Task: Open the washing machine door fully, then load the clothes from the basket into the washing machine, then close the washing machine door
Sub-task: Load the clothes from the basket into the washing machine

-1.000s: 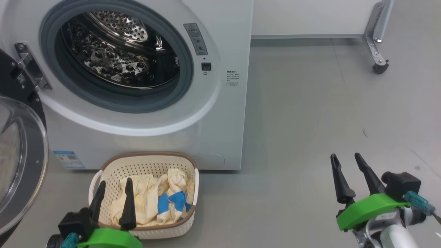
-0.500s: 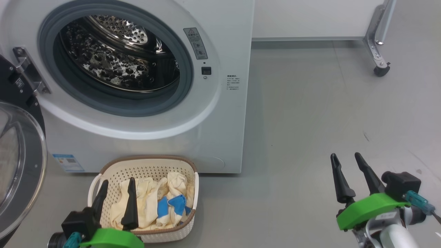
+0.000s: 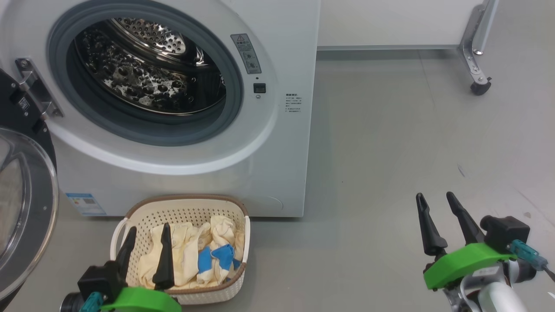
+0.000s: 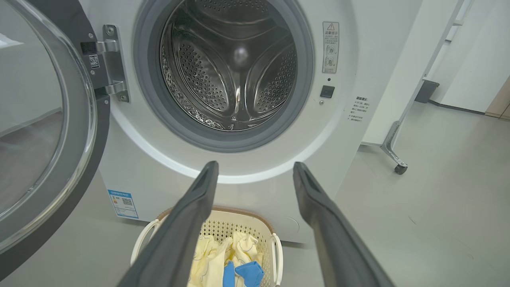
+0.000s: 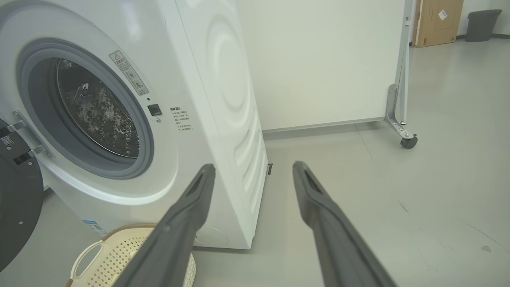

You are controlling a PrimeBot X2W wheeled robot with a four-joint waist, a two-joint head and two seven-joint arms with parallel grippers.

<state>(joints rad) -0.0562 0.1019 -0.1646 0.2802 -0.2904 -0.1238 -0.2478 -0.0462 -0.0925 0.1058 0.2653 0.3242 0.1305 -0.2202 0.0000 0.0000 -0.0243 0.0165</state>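
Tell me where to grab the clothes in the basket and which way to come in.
Pinch the bunched cream fold standing highest in the clothes, coming down through the open top of the basket. Its walls close off every side, and the raised fold gives the fingers something to close around. The open left gripper looks closest.

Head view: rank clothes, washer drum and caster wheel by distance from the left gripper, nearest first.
From the open left gripper:
1. clothes, in the basket right by it.
2. drum, ahead and higher, inside the washing machine.
3. caster wheel, far off to the right.
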